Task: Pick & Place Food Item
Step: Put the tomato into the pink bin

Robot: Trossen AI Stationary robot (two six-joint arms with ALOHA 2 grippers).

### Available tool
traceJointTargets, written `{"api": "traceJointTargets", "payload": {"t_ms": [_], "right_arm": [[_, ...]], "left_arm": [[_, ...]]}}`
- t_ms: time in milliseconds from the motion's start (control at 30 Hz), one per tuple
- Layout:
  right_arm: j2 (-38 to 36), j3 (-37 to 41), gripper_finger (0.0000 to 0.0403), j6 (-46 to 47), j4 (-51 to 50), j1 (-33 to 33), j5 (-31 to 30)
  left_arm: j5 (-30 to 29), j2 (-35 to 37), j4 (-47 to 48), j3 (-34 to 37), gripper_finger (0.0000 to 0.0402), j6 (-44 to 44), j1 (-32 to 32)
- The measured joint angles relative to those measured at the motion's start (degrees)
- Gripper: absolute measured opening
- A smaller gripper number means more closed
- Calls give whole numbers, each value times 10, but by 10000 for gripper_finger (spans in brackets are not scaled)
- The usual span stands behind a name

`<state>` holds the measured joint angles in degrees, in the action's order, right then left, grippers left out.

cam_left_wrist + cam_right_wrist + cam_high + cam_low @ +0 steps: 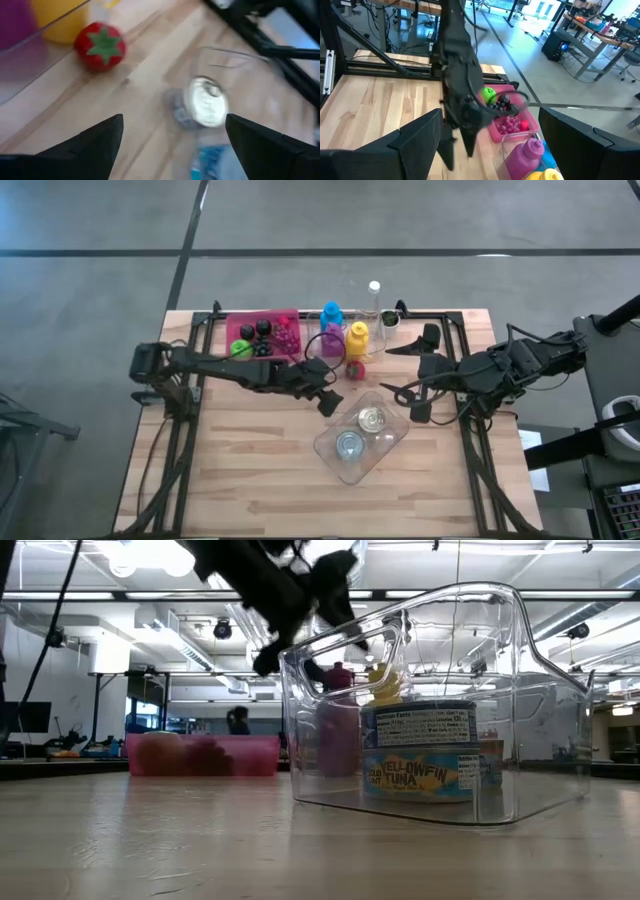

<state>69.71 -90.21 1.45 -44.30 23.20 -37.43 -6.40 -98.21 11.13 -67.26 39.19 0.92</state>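
From my station I see two arms built of matte black links, slim along the forearm and bulkier at the joints. The left arm (215, 367) carries a boxy black housing at its base end, and thin black cables loop beside that base. The right arm (520, 363) looks chunkier, with blocky segments and cable loops curling under its wrist. Each ends in two dark fingers; in my wrist feeds the left arm's fingers (90, 145) and the right arm's fingers (415, 142) are flat, wedge-shaped black plates with angular edges and no markings I can make out.
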Motion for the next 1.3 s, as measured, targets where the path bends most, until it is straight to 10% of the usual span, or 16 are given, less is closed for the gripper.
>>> {"api": "traceJointTargets", "payload": {"t_ms": [500, 967, 1300], "right_arm": [[0, 0, 307, 4, 3, 0, 0], [0, 12, 300, 237, -28, -22, 0], [0, 38, 167, 380, -186, -59, 13]], "left_arm": [[-3, 138, 29, 0, 353, -85, -43], [-11, 268, 130, 0, 350, -174, -36], [-13, 278, 150, 0, 354, -169, -34]]}}
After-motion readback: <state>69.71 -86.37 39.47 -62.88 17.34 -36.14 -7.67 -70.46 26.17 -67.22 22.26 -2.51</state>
